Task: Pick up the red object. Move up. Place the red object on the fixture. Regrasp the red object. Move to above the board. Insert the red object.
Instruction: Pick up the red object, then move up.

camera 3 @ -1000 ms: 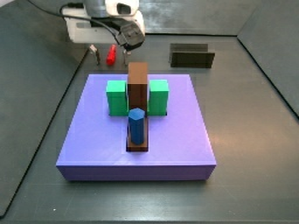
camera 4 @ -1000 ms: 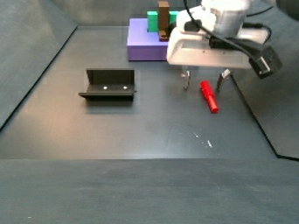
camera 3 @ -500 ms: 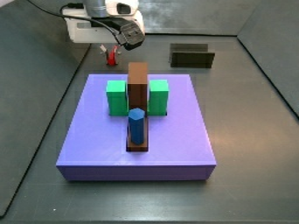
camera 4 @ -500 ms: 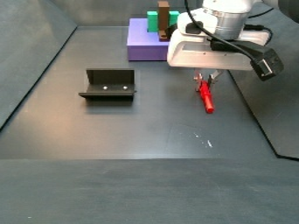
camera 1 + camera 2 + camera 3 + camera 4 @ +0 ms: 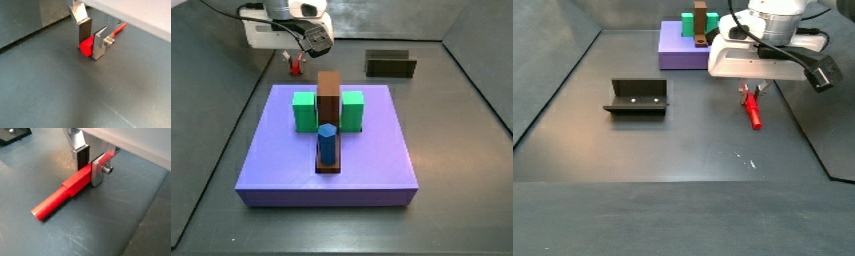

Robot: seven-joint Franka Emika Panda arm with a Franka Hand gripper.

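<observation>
Dark grey floor (image 5: 660, 150) — bearing fixture (image 5: 637, 96), board (image 5: 331, 150), red object (image 5: 754, 110) — gripper (image 5: 751, 92) down at it.

White gripper (image 5: 751, 90); silver fingers (image 5: 101, 168), dark pads

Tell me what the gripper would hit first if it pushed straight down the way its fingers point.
The dark floor under the thin red peg: the gripper already holds the peg near one end, so it would probably meet the floor first.
</observation>
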